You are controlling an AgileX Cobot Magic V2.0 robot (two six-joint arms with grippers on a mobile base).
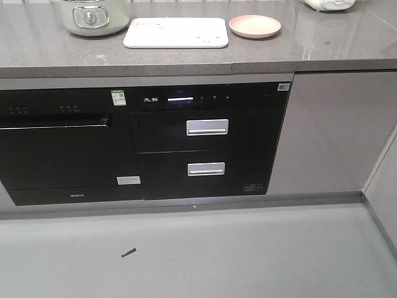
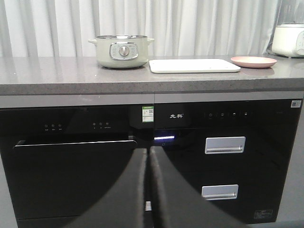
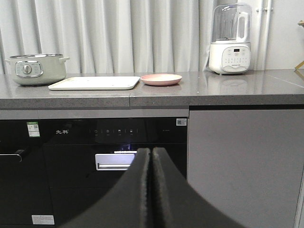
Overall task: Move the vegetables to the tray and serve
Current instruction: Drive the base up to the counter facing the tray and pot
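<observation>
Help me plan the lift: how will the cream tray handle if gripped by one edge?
The tray looks rigid and thin, so it probably stays flat but tips toward its free end. On the glossy counter it would likely slide; its low rim offers little grip.

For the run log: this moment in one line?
left claw shut, empty | right claw shut, empty | tray on counter, no food | pink plate beside it | vegetables not in view

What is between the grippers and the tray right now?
Nothing visible blocks the tray from the front. The left gripper and right gripper, both shut, aim below the counter edge and likely must clear it. A pot and pink plate flank the tray.
</observation>
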